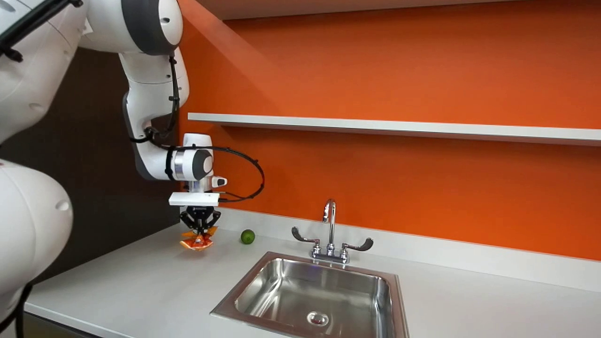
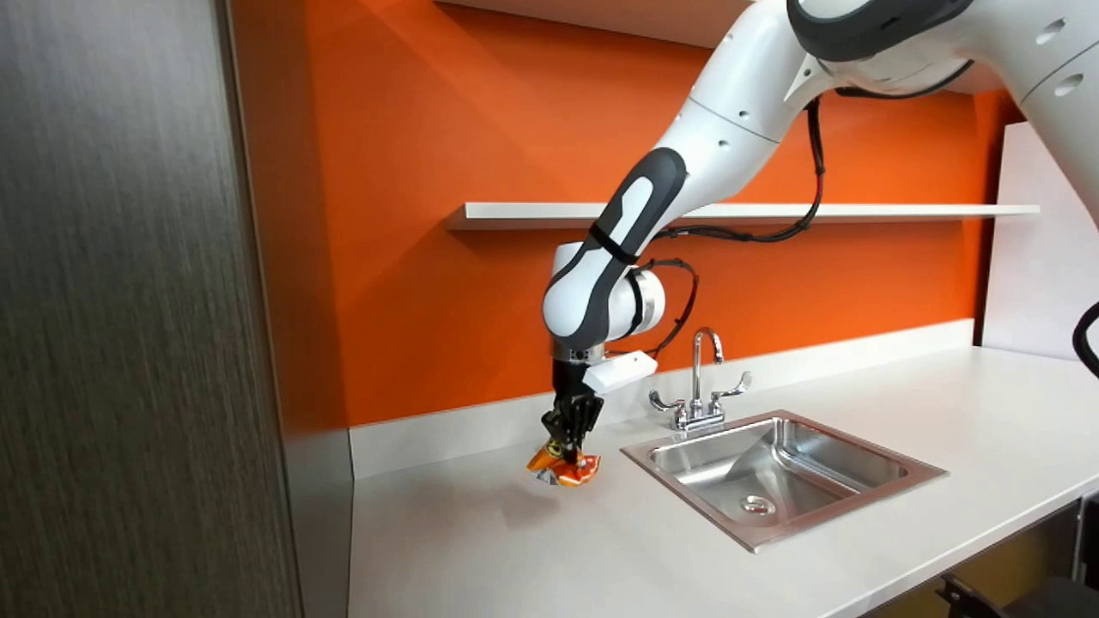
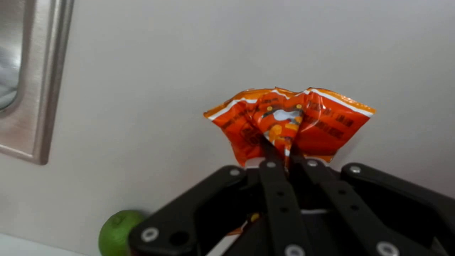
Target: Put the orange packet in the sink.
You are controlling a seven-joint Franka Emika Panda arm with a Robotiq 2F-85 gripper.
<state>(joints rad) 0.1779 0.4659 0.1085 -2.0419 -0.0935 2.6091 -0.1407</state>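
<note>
The orange packet is crinkled and pinched in its middle by my gripper. It also shows in an exterior view and in the wrist view, its two sides spread out past the fingers. My gripper points down and is shut on the packet, holding it a little above the counter. In the wrist view the fingertips close on a fold; part of the packet is hidden behind them. The sink is to one side of the gripper, also seen in an exterior view and at the wrist view's left edge.
A small round green fruit lies near the backsplash, between gripper and sink; it also shows in the wrist view. A chrome faucet with two handles stands behind the basin. A white shelf runs along the orange wall. A dark panel borders the counter.
</note>
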